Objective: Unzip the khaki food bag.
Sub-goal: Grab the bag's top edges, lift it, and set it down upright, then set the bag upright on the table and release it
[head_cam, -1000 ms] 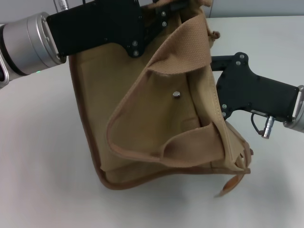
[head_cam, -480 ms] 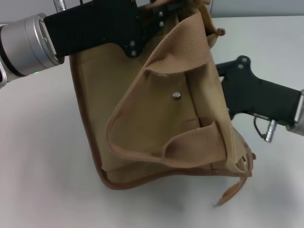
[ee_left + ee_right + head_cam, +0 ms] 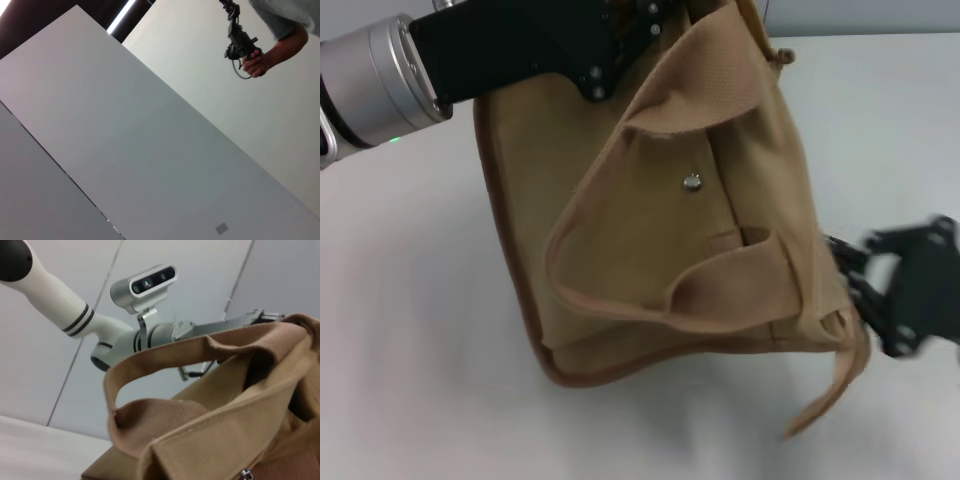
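Two arms flank the khaki food bag, which hangs tipped above the white table in the head view, its front pocket facing up with a metal snap showing and a wide strap handle looping across the front. At the bag's far upper edge, the left gripper reaches in from the left side; its black body covers that corner, and its jaws are pinching the bag and holding it up. Close to the bag's lower right corner sits the right gripper, blurred, touching or almost touching the fabric where a thin tan strap trails down toward the table; whether its jaws are spread or closed cannot be told. From the right wrist view, the bag fills the lower part of the picture, a strap arching over it, with the left arm and its camera behind
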`<state>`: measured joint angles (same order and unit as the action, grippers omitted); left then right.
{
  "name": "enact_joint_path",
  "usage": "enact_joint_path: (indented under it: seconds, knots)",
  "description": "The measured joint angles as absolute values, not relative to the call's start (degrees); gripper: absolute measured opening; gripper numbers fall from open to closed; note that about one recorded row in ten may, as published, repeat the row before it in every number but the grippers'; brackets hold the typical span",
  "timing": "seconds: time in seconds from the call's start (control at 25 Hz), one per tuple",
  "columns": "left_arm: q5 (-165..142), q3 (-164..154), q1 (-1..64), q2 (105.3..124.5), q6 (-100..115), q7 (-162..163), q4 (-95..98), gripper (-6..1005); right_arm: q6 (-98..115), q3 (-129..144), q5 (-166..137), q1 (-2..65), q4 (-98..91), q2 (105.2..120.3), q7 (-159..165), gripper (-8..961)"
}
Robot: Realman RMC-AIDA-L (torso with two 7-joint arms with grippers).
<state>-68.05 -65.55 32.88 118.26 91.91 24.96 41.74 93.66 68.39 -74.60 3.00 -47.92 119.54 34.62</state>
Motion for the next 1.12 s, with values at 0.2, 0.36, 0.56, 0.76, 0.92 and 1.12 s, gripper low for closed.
enact_joint_path:
  seconds: [0.2, 0.36, 0.56, 0.76, 0.92, 1.12]
  knots:
    - [-67.9, -65.5, 33.1, 118.3, 91.5, 25.0, 41.7, 85, 100.1, 60.9, -75.3, -2.3, -45.8, 119.49, 34.7, 37]
    - [-67.9, -65.6, 33.3, 118.37, 91.2, 25.0, 41.7, 85, 105.5, 54.7, -75.2, -2.4, -41.0, 119.37, 36.5, 47]
    - [-67.7, -66.0, 33.3, 118.47, 90.8, 25.0, 41.7, 85, 106.4, 46.7, -75.8, -2.0, -35.3, 119.27, 40.0, 59]
    - [-67.6, -66.0, 33.2, 118.58, 90.8, 25.0, 41.6, 85, 105.1, 39.3, -82.9, -1.6, -32.9, 119.06, 39.8, 206]
    - [-65.4, -66.2, 33.7, 119.06, 89.0, 24.4, 40.0, 85, 105.2, 36.8, -86.5, -0.3, -31.8, 119.3, 39.8, 325]
    - [-55.8, -70.9, 36.1, 119.17, 85.1, 21.2, 35.9, 86, 105.0, 36.9, -86.6, 2.1, -29.1, 119.33, 39.8, 443]
